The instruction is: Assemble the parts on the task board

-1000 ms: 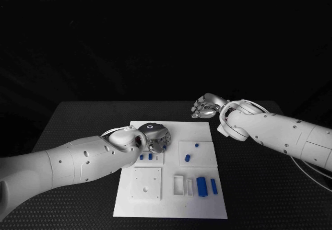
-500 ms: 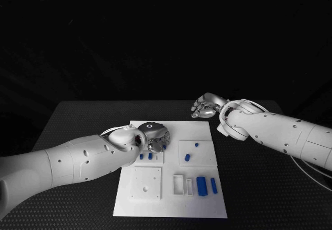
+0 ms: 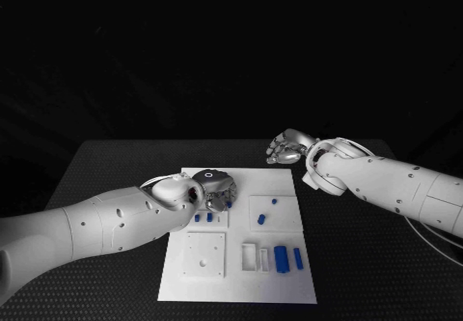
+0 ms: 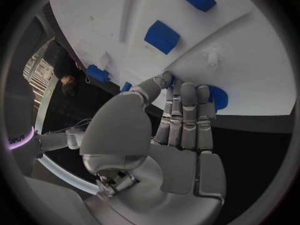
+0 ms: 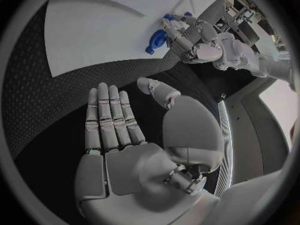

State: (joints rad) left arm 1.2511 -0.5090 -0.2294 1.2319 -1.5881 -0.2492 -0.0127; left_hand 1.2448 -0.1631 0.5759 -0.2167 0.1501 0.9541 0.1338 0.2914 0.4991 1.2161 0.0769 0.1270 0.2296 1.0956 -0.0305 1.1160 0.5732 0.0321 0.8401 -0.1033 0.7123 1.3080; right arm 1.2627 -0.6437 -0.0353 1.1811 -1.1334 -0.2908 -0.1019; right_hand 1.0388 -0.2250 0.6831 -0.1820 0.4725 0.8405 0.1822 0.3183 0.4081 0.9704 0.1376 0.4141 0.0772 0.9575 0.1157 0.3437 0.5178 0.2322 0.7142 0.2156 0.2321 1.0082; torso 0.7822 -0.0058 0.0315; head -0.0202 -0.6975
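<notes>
The white task board (image 3: 290, 281) lies in the middle of the black table. My left hand (image 3: 214, 186) hangs over its far left part and is still part open just beside a blue round part (image 4: 217, 97). The right wrist view shows that same part (image 5: 156, 39) beside the left hand (image 5: 203, 44) near the board's edge (image 5: 94, 50). My right hand (image 3: 288, 148) hovers flat with its fingers (image 5: 111, 117) spread above the table, past the board's far right corner, and holds nothing.
Two small blue pieces (image 3: 203, 218) stand just nearer than the left hand. A blue peg (image 3: 274, 201) and a blue piece (image 3: 260, 219) sit on the right square. A blue block (image 3: 281, 259) and a blue bar (image 3: 298, 259) lie near the front, beside white frames (image 3: 249, 257).
My left hand has hardly moved. The right hand has stayed where it was.
</notes>
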